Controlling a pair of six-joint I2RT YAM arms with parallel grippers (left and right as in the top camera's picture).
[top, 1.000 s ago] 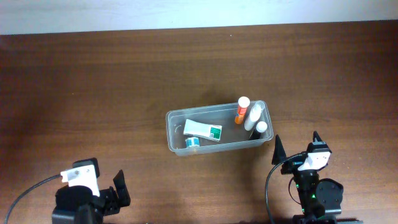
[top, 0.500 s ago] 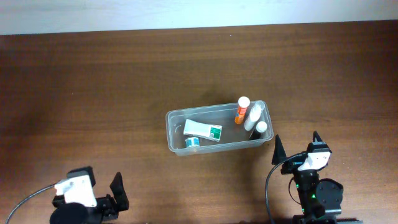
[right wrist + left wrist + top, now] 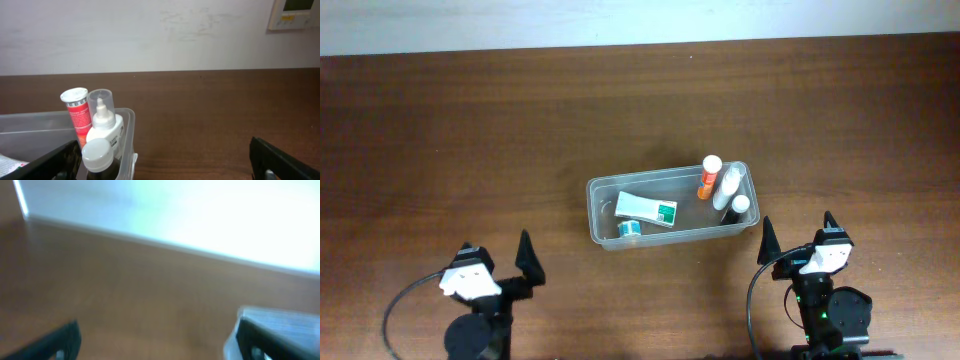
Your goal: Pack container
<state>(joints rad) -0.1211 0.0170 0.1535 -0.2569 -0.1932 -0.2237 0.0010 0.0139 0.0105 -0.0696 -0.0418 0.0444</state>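
The clear plastic container point(image 3: 603, 190) sits mid-table. It holds a white and green box point(image 3: 647, 209), a small teal-capped item point(image 3: 629, 229), an orange bottle point(image 3: 708, 177), a white bottle point(image 3: 728, 185) and a dark bottle with a white cap point(image 3: 740, 208). My left gripper point(image 3: 498, 250) is open and empty, near the front edge, left of the container. My right gripper point(image 3: 798, 230) is open and empty, just right of the container. The right wrist view shows the container's end point(image 3: 131, 131) with the three bottles upright. The left wrist view is blurred; the container's corner point(image 3: 280, 317) shows at right.
Bare brown wood surrounds the container on all sides. A pale wall runs along the table's far edge point(image 3: 640, 42). A white wall panel point(image 3: 295, 14) shows in the right wrist view.
My left arm has moved up-table and turned a little, its fingers now pointing toward the far edge. The right arm and the container have not moved.
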